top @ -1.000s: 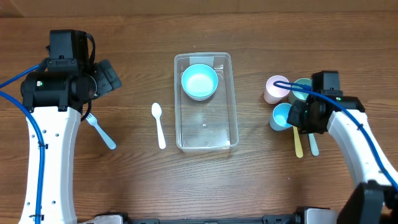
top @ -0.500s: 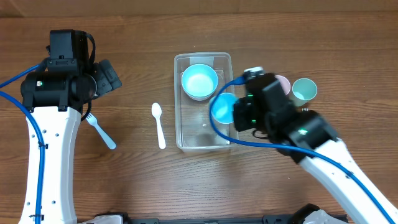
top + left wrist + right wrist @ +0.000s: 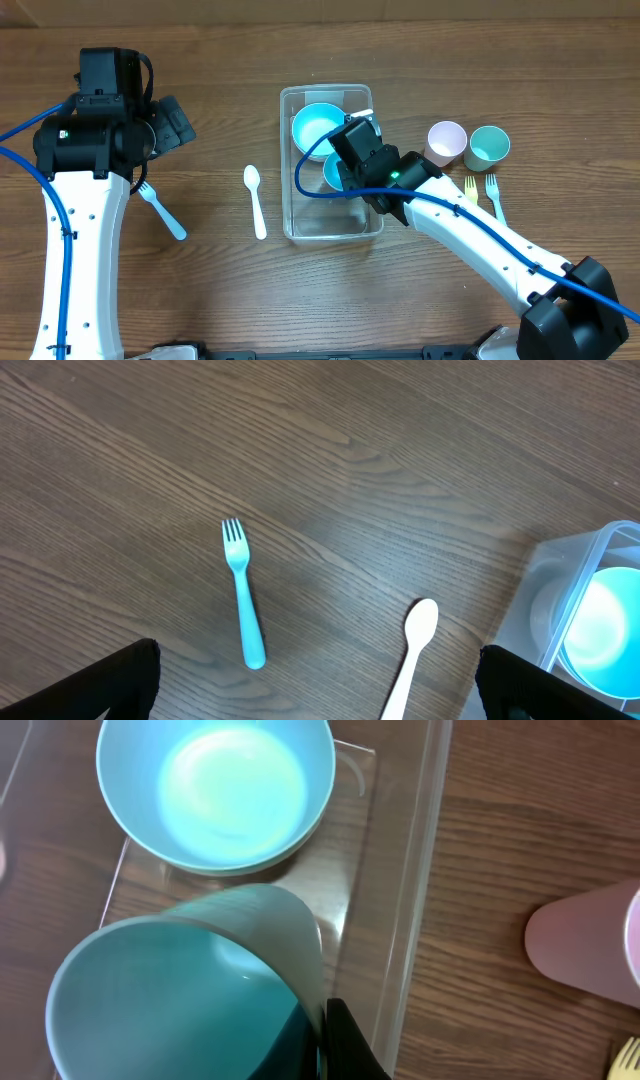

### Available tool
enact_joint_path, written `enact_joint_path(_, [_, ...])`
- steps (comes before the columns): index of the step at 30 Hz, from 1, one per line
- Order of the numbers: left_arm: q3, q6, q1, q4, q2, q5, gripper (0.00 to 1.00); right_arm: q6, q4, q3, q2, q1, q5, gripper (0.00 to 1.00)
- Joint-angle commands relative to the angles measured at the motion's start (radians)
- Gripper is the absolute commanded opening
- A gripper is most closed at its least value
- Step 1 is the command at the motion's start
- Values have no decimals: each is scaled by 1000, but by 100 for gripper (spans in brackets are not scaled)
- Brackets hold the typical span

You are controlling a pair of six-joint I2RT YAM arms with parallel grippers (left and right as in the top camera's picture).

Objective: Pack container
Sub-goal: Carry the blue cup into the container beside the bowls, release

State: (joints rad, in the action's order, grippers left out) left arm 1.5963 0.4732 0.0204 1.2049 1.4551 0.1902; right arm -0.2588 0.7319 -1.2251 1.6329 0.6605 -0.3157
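Pinches blue cup point(image 3: 180, 990) in right pincer point(image 3: 322, 1038) over container point(image 3: 288, 175) with bowl point(image 3: 315, 128); holds left pincer point(image 3: 172, 122) spread; leaves pink cup point(image 3: 446, 141), green cup point(image 3: 489, 145), spoon point(image 3: 256, 200) unpacked.

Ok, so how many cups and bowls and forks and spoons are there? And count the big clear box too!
container: 1
light blue bowl: 1
cups: 3 (blue cup, pink cup, teal cup)
forks: 3 (blue fork, yellow fork, teal fork)
white spoon: 1
total: 9
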Motion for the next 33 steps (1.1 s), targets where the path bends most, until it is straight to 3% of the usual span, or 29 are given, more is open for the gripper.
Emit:
enact_joint_path(1, [10, 18, 5, -1, -10, -8, 100, -27, -12, -23, 19, -7, -21, 4])
enact_joint_path(22, [10, 18, 5, -1, -10, -8, 100, -84, 89, -22, 22, -8, 109, 5])
enact_joint_path(33, [10, 18, 5, -1, -10, -8, 100, -105, 109, -57, 66, -105, 209, 4])
